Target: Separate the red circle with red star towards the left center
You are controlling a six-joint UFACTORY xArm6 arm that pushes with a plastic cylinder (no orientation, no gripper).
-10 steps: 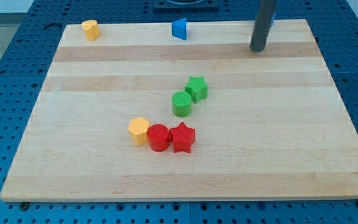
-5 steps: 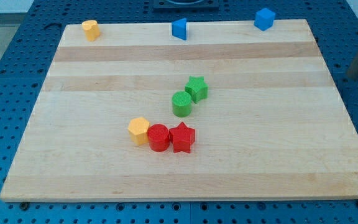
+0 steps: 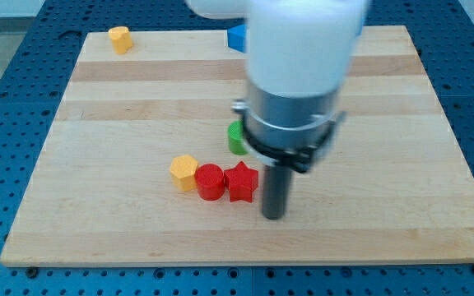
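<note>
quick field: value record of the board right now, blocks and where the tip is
tip: my tip is down on the board, just to the view's right of the red star
red pair: red circle touching the star's left side
yellow hexagon: against the circle's left
green circle: partly hidden by the arm
top edge: yellow block at left, blue block partly hidden
board: wooden board

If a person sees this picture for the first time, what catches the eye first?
The big white and grey arm fills the view's centre, hiding most of the green block. My tip rests on the wooden board, just right of the red star block, which touches the red round block beside the orange block.
</note>
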